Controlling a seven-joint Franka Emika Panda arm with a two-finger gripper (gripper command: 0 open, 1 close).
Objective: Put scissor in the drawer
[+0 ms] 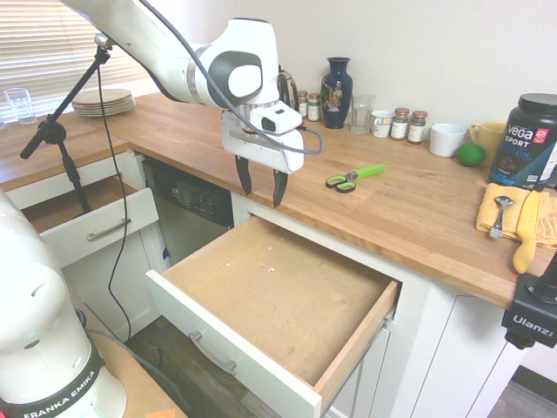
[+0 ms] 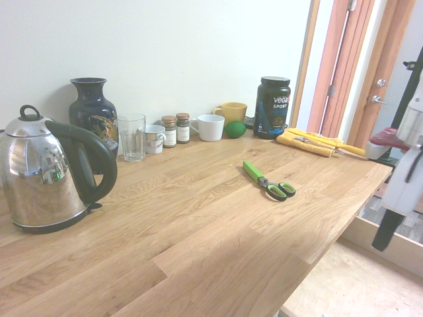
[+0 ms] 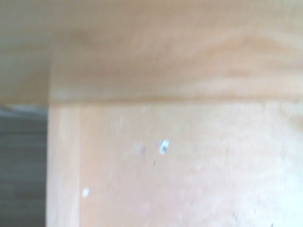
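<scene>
**Scissor on the counter, claw spread over the drawer's back edge**

Here's the scissor [image 1: 353, 177], lying flat on the wooden counter [image 1: 418, 218], well apart from the claw. Small pair: two loop handles, black with lime-green lining, and a bright green sheath over the blades. In the first exterior view the handles point toward the arm and the sheath angles away toward the back wall. The second exterior view [image 2: 268, 181] shows it from the other side, handles nearest the counter's front edge, sheath running diagonally back toward the mugs. Nothing touches it; bare wood all around.

The claw [image 1: 259, 185] hangs at the counter's front edge, above the back of the open drawer [image 1: 270, 300]. Its two dark fingers [image 1: 244, 175] point down and stand apart, with nothing between them. In the second exterior view only a blurred white body and one dark finger show at the right edge.

The drawer is pulled far out: white front, silver bar handle, light wood sides, bare brown board bottom with a few pale specks. The wrist view, out of focus, shows that board and a band of counter edge.

Along the back wall stand a kettle [image 2: 46, 175], a dark vase [image 1: 336, 81], a glass [image 2: 132, 137], spice jars [image 1: 409, 124], a white mug [image 1: 446, 139] and a black tub [image 1: 526, 141].
</scene>
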